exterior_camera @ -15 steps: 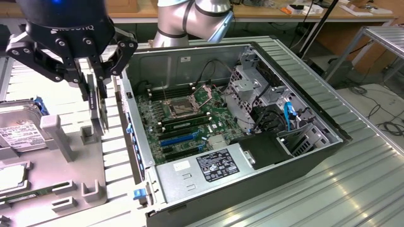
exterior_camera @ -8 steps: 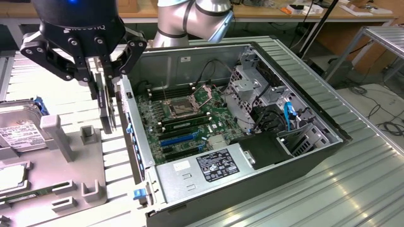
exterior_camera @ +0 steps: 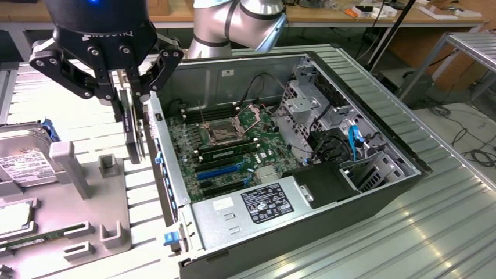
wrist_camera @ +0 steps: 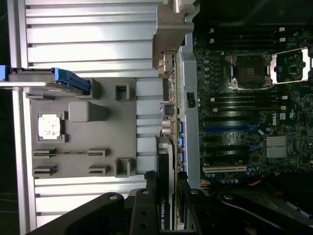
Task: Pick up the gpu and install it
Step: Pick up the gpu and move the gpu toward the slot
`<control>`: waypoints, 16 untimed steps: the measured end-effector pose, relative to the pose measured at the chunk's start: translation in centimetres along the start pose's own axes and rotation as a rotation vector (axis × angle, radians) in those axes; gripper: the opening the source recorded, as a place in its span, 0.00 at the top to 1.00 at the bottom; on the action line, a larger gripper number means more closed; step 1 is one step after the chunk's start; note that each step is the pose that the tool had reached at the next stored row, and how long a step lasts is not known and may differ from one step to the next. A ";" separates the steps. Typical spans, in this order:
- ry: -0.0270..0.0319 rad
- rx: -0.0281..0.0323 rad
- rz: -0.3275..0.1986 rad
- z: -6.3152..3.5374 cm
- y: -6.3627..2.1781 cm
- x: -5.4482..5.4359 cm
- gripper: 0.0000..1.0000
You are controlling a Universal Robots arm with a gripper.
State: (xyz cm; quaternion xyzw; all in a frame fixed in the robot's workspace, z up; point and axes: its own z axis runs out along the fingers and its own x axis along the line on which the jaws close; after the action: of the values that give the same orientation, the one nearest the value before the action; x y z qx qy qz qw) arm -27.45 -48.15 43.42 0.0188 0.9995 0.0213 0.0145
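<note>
- A ribbed metal bench [exterior_camera: 434, 232] carries the work. Behind it stand wooden worktops with small clutter, and cables lie on the floor at the exterior view's right.
- An open computer case [exterior_camera: 364, 87] lies on its side across the middle of the bench. Inside it, facing up, are the motherboard [exterior_camera: 232, 145], a bare processor socket [exterior_camera: 220, 133] and blue expansion slots [exterior_camera: 217, 171].
- A grey holder tray [exterior_camera: 93, 197] sits just beside the case toward the bench's edge on the exterior view's left. A hard drive [exterior_camera: 23, 163] stands in it at the far side.
- The gripper [exterior_camera: 133, 96] hangs above the strip between the tray and the case wall, with its fingers pinching the gpu [exterior_camera: 136, 131].
- The gpu is off the tray, held on edge with its long side pointing down. It is close to the case's outer wall and not seated in any slot.
- In the wrist view the gripper [wrist_camera: 166, 198] clamps the gpu [wrist_camera: 165, 161] from both flat sides, and a white brand print is readable on the card's black face.
- There the card runs along the case wall, with the motherboard [wrist_camera: 244, 122] and its blue slots [wrist_camera: 225, 128] on one side and the holder tray [wrist_camera: 83, 147] on the other.
- A silver metal piece at the card's far end looks like its bracket, though I cannot tell for certain.
</note>
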 end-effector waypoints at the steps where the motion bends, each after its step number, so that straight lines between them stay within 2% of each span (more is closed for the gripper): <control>1: 0.0000 0.0000 0.000 0.00 0.00 0.0 0.73; 7: 0.0000 0.0000 0.000 0.01 0.01 -0.3 0.73; 16: 0.0000 0.0000 0.000 0.05 0.06 -1.7 0.73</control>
State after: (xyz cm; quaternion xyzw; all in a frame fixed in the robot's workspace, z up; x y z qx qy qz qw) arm -25.71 -48.15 43.42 0.0188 0.9995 0.0214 0.0145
